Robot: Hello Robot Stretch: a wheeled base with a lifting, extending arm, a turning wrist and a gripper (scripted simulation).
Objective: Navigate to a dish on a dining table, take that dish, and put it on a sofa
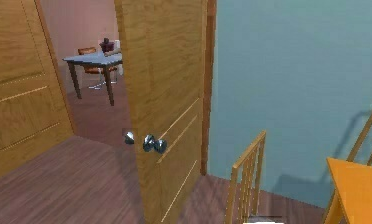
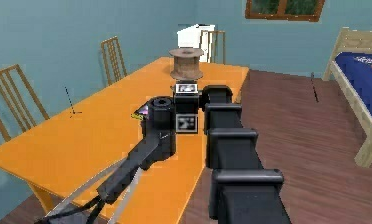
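Where the dark square arm rises from the arm side view's bottom edge, the dark two-finger gripper lies across the long orange wooden table. Its finger ends cannot be made out against the tabletop, so neither its spread nor whether it holds anything can be told. Beyond it, toward the table's far end, stands a brown spool with wide flanges, upright and apart from the gripper. It looks rigid, light and probably breakable. The ribbed wall should resist slipping, so take hold across the wall or at the rim, keeping it level. Pale slat-backed wooden chairs stand along the table's edge. In the forward view, an open wooden door reveals a farther grey-topped table.
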